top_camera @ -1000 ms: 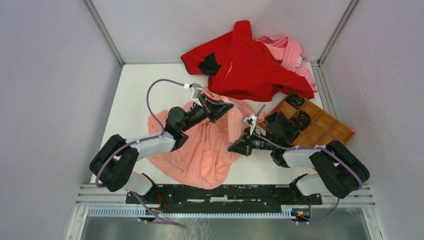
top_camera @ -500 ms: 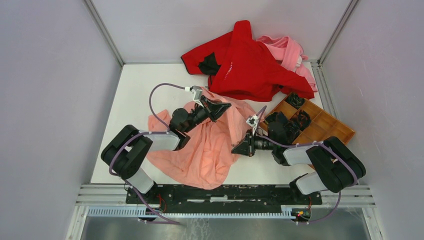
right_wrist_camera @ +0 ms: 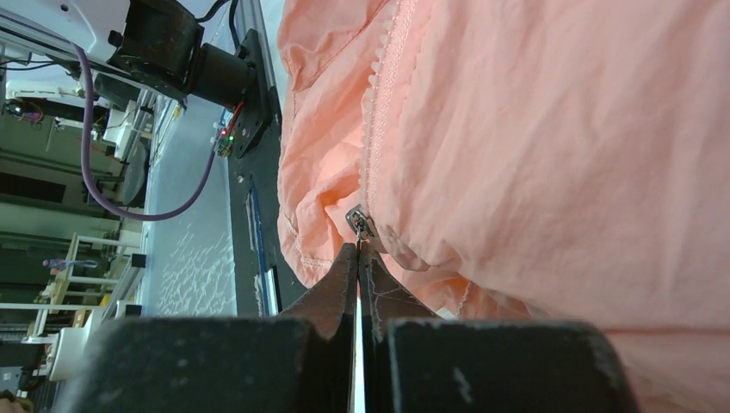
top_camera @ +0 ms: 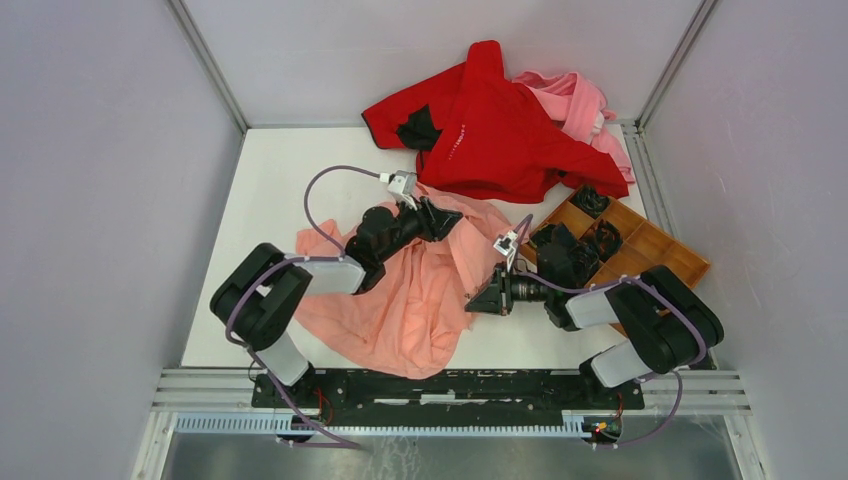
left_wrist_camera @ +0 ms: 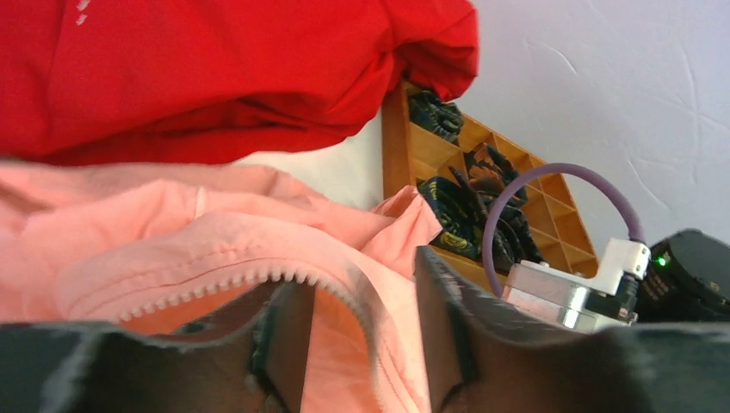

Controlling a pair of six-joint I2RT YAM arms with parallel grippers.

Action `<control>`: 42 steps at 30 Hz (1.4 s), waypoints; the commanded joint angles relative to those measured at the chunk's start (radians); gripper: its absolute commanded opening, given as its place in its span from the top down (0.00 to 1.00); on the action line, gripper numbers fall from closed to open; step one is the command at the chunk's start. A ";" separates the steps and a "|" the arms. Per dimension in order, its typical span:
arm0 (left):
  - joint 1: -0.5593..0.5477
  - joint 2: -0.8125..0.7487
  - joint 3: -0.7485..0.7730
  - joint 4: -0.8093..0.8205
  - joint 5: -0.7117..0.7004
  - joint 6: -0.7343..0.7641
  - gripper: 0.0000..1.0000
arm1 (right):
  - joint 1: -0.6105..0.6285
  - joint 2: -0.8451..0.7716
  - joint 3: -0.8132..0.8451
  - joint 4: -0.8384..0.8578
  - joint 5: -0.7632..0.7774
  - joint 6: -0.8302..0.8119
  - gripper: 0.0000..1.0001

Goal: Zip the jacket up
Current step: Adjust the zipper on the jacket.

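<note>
The jacket (top_camera: 415, 310) lies crumpled mid-frame in the top view, on the table between the two arms. The fabric is thin, soft and light, so it will likely bunch and slide with no stiffness. It is best held at the zipper tape, not loose cloth. Right gripper (right_wrist_camera: 357, 251) is clamped tight, apparently pinching the zipper pull (right_wrist_camera: 361, 224). Left gripper (left_wrist_camera: 357, 288) has its jaws apart — zipper teeth (left_wrist_camera: 215, 282) and pink fabric lie between them, ungripped. Red garment (top_camera: 500, 130) and wooden tray (top_camera: 665, 262) sit upper right.
</note>
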 commanded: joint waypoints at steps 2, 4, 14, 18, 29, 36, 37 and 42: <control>0.005 -0.154 0.038 -0.310 -0.136 0.082 0.37 | -0.020 0.027 0.031 0.061 -0.050 0.034 1.00; 0.005 -0.230 0.014 -0.395 -0.147 0.097 0.33 | -0.024 0.041 0.040 0.072 -0.065 0.050 1.00; 0.005 -0.554 -0.218 -0.478 -0.102 -0.093 0.30 | -0.039 0.050 0.050 0.080 -0.082 0.060 1.00; 0.001 -0.578 -0.371 -0.253 -0.081 -0.298 0.32 | -0.039 0.046 0.051 0.057 -0.084 0.042 1.00; -0.221 -0.253 -0.406 0.189 -0.235 -0.398 0.33 | -0.041 0.041 0.057 0.005 -0.080 0.000 1.00; -0.246 -0.107 -0.343 0.195 -0.292 -0.434 0.38 | -0.041 0.039 0.059 0.002 -0.082 -0.003 1.00; -0.246 -0.094 -0.337 0.197 -0.290 -0.437 0.39 | -0.040 0.039 0.058 0.002 -0.083 -0.004 1.00; -0.249 -0.039 -0.287 0.203 -0.236 -0.451 0.47 | -0.040 0.044 0.060 0.000 -0.083 -0.002 1.00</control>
